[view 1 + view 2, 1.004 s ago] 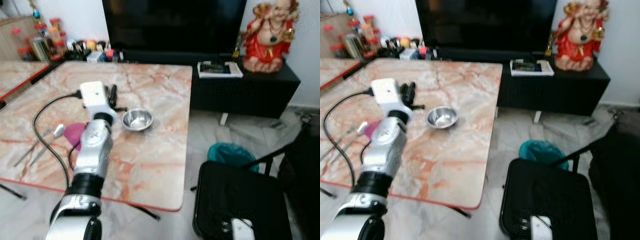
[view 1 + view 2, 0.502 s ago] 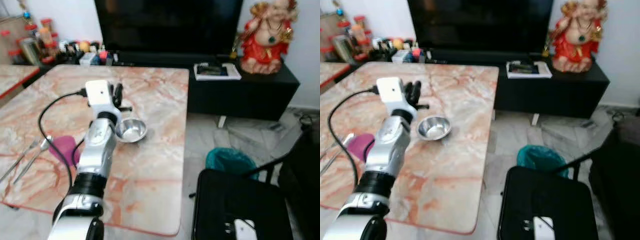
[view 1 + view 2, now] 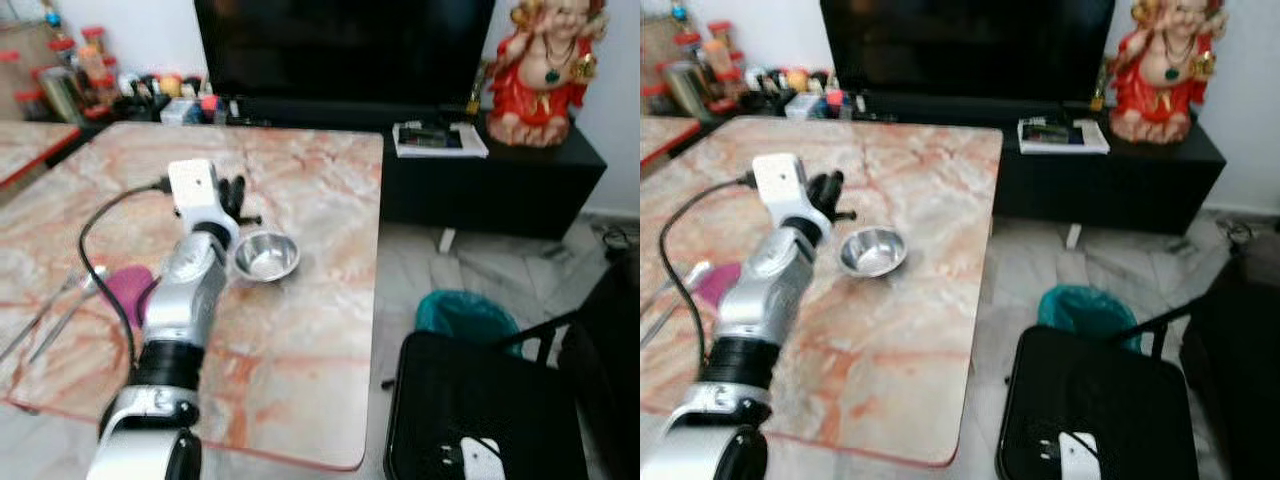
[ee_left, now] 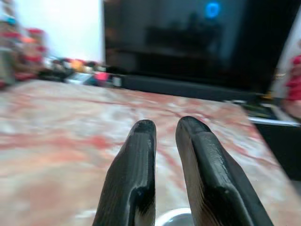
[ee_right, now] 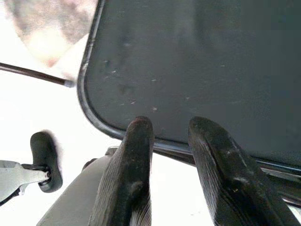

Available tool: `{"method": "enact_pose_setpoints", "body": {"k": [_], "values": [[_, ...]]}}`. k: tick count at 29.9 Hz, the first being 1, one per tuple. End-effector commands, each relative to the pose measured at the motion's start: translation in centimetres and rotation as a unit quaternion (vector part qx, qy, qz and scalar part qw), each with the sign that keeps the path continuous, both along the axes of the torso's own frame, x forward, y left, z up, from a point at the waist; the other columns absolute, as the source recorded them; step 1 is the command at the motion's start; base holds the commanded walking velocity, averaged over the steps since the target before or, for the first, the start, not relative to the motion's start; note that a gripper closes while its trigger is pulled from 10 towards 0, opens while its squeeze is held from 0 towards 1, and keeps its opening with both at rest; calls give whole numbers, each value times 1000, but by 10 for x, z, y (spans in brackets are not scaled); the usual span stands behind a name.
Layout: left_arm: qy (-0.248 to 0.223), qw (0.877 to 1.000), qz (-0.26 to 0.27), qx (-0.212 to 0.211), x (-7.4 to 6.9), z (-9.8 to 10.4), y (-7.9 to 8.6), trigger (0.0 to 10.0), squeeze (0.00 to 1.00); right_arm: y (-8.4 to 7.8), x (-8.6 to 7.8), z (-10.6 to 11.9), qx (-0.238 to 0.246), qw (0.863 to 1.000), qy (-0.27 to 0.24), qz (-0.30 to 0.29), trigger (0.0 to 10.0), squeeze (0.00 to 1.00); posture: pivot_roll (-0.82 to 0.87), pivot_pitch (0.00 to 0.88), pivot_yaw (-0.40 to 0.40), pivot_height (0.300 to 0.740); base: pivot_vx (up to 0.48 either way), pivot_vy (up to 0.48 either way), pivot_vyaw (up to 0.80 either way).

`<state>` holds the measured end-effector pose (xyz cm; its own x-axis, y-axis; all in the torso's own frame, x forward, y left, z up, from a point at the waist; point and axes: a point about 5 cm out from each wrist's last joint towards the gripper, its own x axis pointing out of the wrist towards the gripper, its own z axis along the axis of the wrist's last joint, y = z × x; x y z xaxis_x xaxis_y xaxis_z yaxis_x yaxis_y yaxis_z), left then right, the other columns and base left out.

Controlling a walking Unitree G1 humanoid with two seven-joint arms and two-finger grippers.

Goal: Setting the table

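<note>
While raised over the marble counter [image 3: 300, 330], left end effector [image 3: 232, 195] well above steel bowl's height and some way off from it, fingers slightly apart, gripping nothing. Bowl rim [image 4: 174, 217] probably glimpsed from wrist. Pink cup [image 3: 128, 290], cutlery [image 3: 60, 305] left. Right end effector [image 5: 171, 141] parted above black chair seat [image 5: 197, 70].

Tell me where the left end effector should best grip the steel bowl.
Probably the rim of the steel bowl, one finger inside and one outside, coming down from above. The bowl sits upright, open side up, on the marble table; its low, rounded wall offers little else. The left end effector hovers high over the table, some way off from the bowl.
</note>
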<state>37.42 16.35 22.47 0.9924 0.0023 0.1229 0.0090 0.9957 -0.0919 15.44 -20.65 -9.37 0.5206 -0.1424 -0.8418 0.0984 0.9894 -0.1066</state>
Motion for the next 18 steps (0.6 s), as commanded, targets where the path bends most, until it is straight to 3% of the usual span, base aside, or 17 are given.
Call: {"method": "enact_pose_setpoints", "body": {"k": [1, 4, 5, 6, 7, 18], "values": [[26, 1000, -3, -1, 2, 3, -3, 10000, 0, 0, 1, 0, 0, 1000, -1, 3, 10000, 0, -34, 15, 25, 740, 0, 0, 0], [67, 998, -15, -4, 7, -2, 1, 10000, 0, 0, 1, 0, 0, 1000, 0, 4, 10000, 0, -29, 15, 26, 740, 0, 0, 0], [84, 996, -11, -12, 9, -5, 4, 10000, 106, 0, 1, 0, 0, 1000, 0, 3, 10000, 0, -29, 15, 26, 740, 0, 0, 0], [95, 995, -7, -18, 9, -7, 5, 10000, 106, 0, 1, 0, 0, 1000, -1, 3, 10000, 0, -29, 15, 28, 740, 0, 0, 0], [110, 994, -3, -27, 11, -11, 7, 10000, 1000, 0, 1, 0, 0, 1000, 0, 3, 10000, 0, -29, 15, 28, 740, 0, 0, 0], [174, 981, 24, -81, 15, -28, 9, 10000, 1000, 0, 0, 0, 2, 1000, 2, 0, 10000, 0, -34, 22, 32, 740, 0, 0, 0]]}}
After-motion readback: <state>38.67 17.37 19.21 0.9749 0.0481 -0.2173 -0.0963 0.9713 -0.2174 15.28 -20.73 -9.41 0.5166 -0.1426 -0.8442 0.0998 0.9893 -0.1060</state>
